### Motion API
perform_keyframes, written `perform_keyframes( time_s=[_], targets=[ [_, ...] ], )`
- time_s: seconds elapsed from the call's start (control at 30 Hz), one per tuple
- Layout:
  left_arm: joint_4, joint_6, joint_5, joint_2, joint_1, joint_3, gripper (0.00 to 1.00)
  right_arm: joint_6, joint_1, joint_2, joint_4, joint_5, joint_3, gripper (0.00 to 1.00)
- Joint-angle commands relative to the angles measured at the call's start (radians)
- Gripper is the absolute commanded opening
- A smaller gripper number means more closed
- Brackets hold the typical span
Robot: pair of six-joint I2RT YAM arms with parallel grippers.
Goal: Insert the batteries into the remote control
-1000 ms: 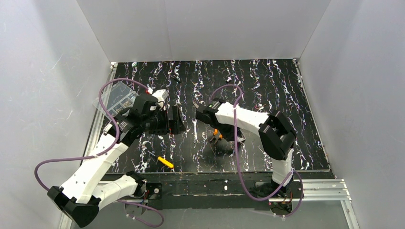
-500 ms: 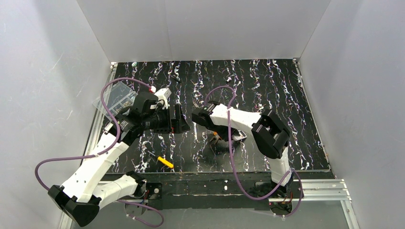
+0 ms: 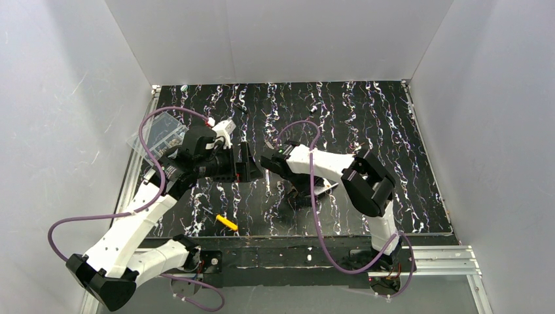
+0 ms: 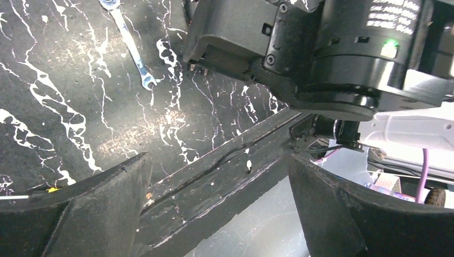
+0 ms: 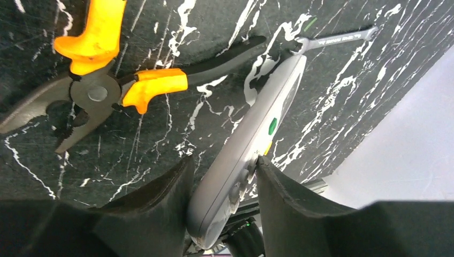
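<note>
Shifted left, right tool [image 5: 222,163] straddles remote control [image 5: 266,126].

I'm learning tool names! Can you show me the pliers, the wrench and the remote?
pliers [image 5: 97,93]: right wrist view, pivot.
wrench [image 5: 337,38]: right wrist view, shaft.
remote [image 5: 249,145]: right wrist view, body middle.

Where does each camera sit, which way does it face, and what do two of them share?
Top external: above and behind the bases, looking down on the table; left arm and right arm show.
Left wrist: on the left arm, facing a wrench, the table's near edge and part of the right arm; left gripper open at the bottom.
Right wrist: on the right arm, looking down at pliers and the remote, which sits between the right gripper fingers.
Shared: both wrist views show a wrench, seemingly the same one.
</note>
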Motion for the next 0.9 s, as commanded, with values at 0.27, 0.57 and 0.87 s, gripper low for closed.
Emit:
perform_keyframes(
  time_s=[0.27,0.57,0.87],
  targets=[
    [0.0,-0.013,0.058,0.006,0.004,-0.019,0.98,-0.01,0.003,0.04,0.136,-0.094,-0.016,0.58],
    [-0.022,-0.011,0.033,-0.032,0.004,-0.049,0.98,-0.033,0.005,0.058,0.165,-0.148,-0.036,0.62],
    [-0.039,0.017,0.041,-0.008,0.004,-0.049,0.98,-0.049,0.005,0.039,0.181,-0.204,-0.039,0.72]
  ],
)
